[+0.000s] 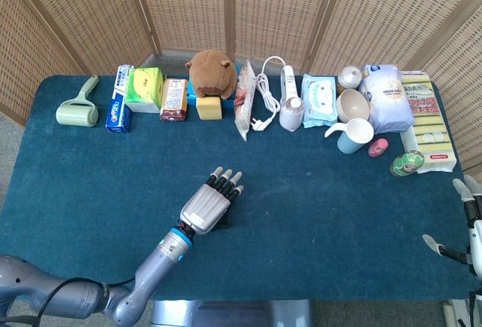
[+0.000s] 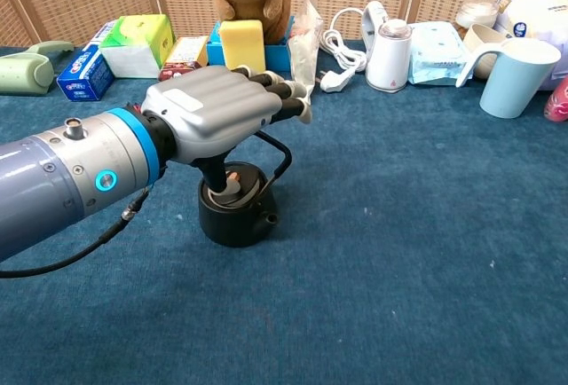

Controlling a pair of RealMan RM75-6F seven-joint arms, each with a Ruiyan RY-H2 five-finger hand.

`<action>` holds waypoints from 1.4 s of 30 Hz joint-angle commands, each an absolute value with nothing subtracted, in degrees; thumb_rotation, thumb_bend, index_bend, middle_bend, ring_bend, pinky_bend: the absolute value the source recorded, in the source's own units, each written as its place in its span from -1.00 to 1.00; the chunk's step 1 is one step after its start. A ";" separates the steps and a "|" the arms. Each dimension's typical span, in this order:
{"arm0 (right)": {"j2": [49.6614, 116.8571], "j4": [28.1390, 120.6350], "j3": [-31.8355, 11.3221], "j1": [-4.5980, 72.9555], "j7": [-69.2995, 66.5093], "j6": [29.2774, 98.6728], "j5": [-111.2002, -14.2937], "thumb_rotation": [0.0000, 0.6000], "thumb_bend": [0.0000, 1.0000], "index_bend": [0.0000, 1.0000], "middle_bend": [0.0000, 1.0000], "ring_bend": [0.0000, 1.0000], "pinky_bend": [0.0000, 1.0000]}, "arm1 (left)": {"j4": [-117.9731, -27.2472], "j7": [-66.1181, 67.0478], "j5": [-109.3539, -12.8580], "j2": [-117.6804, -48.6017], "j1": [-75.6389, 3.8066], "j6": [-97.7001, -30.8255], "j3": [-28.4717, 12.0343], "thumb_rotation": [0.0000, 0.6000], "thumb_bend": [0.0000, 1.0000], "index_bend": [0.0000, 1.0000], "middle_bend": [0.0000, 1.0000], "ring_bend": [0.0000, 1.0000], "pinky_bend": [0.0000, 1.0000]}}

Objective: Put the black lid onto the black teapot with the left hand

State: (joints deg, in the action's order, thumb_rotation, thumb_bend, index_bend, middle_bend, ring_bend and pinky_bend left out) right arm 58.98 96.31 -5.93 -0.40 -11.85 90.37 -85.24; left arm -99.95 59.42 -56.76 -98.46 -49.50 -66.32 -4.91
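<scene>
Chest view, blue cloth table (image 2: 399,296). Centre left: black teapot (image 2: 235,216), wire handle raised; black lid (image 2: 232,181) seated on its mouth, small orange knob visible. Left hand (image 2: 226,114) directly above, palm down, fingers extended toward upper right, thumb reaching down to the lid. Forearm enters from left edge. Upper right: light blue mug (image 2: 517,74); white kettle (image 2: 388,55)

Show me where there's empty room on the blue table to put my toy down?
Bare blue cloth lies right of the black round teapot, up to the pale blue mug, and along the front edge. The back row, from green lint roller to yellow sponge pack, is crowded.
</scene>
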 commanded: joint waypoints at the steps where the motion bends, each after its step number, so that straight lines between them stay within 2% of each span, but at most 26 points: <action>1: 58.97 96.36 -5.91 -0.44 -11.85 90.40 -85.24 1.00 -0.73 -1.00 -1.00 -1.00 -1.00 | -99.64 58.92 -56.65 -98.72 -49.57 -66.22 -5.05 1.00 -0.59 -0.76 -1.00 -1.00 -0.86; 23: 58.67 96.46 -5.92 -0.59 -12.44 90.51 -85.22 1.00 -0.74 -1.00 -1.00 -1.00 -1.00 | -100.78 56.91 -58.16 -98.31 -50.08 -67.14 -6.23 1.00 -0.59 -0.76 -1.00 -1.00 -0.86; 42: 58.70 96.27 -5.99 -0.46 -12.57 90.23 -85.04 1.00 -0.74 -1.00 -1.00 -1.00 -1.00 | -96.43 57.62 -56.23 -101.52 -51.25 -66.20 -6.72 1.00 -0.59 -0.76 -1.00 -1.00 -0.86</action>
State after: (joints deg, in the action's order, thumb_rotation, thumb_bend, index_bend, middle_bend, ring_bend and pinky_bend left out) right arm 58.70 96.27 -5.99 -0.46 -12.56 90.23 -85.05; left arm -96.47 57.56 -56.28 -101.50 -51.24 -66.20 -6.76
